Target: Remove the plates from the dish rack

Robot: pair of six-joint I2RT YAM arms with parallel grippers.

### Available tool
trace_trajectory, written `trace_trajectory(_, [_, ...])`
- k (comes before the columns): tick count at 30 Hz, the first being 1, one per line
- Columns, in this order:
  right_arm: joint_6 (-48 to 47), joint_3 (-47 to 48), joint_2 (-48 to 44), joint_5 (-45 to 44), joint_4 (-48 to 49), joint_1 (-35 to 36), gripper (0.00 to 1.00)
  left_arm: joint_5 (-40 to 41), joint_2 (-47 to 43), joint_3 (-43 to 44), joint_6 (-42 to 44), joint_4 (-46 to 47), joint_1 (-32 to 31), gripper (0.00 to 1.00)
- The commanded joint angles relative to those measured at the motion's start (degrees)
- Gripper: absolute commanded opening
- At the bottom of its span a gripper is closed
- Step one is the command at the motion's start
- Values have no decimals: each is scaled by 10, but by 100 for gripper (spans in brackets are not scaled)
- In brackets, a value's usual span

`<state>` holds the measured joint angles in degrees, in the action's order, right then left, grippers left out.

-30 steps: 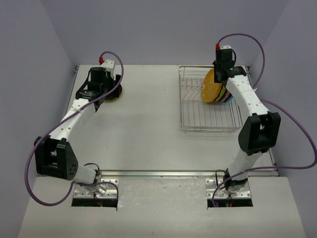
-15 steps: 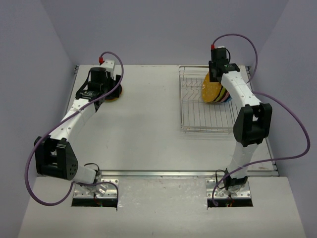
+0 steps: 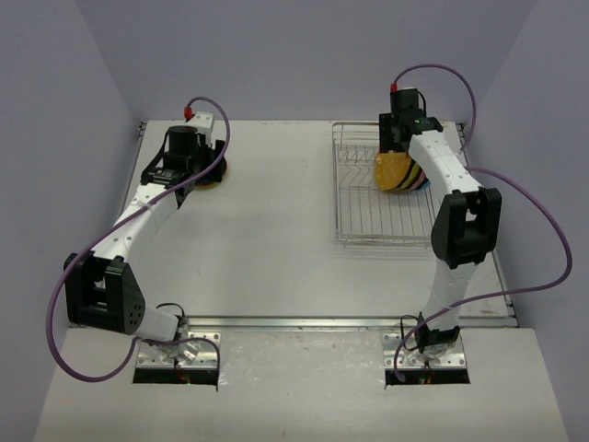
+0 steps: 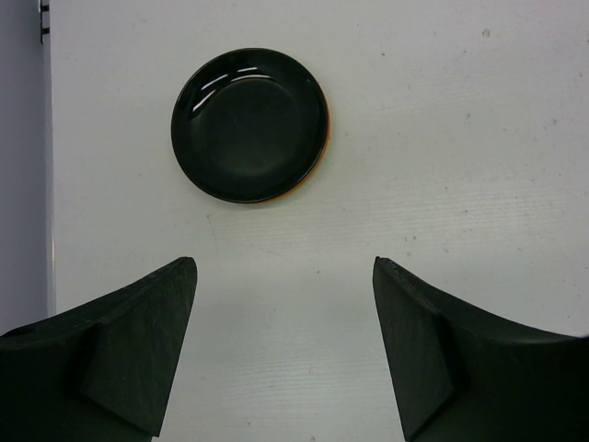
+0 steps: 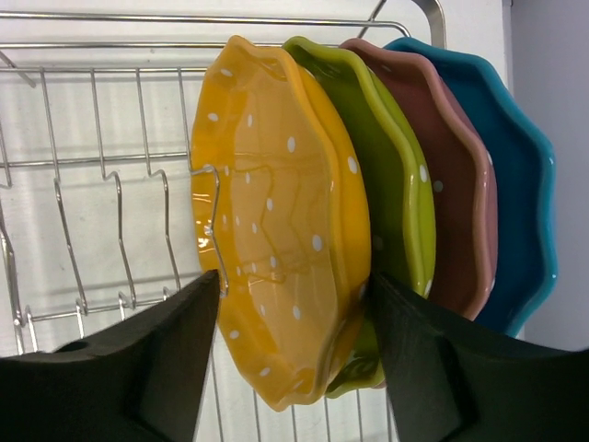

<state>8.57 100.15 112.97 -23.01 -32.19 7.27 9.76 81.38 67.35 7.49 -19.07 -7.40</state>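
the right gripper [image 5: 293,304] has reached the silver wire dish rack [image 3: 363,212]. its jaws stand wide around the yellow dotted plastic plate [image 5: 276,212] (probably next out).

Yellow plate [image 5: 276,203]: green plate [image 5: 405,184] packed tight behind, dish rack wire [image 5: 213,230] across its front. Bare tabletop [image 4: 442,138] between left hand [image 4: 283,267] and black plate [image 4: 248,124].
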Motion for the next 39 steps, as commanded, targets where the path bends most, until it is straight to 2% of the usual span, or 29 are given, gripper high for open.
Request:
trace_trajectory(1, [23,10,27,-5,-17,-11,75,-4,-3,16,4,22,2,75])
trace_trajectory(4, [35,25,42,6,-32,-10,79,-5,0,15,1,23,2,75])
trace_trajectory(9, [51,34,56,54,-51,-11,75,-7,5,10,-2,24,2,75])
trace_trajectory(14, [73,24,46,111,-52,-11,62,-6,6,8,0,26,2,75])
trace_trajectory(21, [74,16,31,115,-53,-11,39,-10,7,4,-2,28,2,75])
trace_trajectory(26, [65,-8,0,117,-36,-10,30,-11,9,4,-4,30,2,76])
trace_trajectory(30, [65,-9,-21,119,-30,-10,11,-11,9,5,-5,29,2,76])
trace_trajectory(32, [65,0,-24,115,-35,-10,4,-9,10,6,-5,28,2,81])
trace_trajectory(35, [65,13,-31,112,-40,-9,0,-4,11,7,-7,26,2,98])
trace_trajectory(39, [67,17,-46,111,-38,-8,0,-2,11,10,-12,24,2,100])
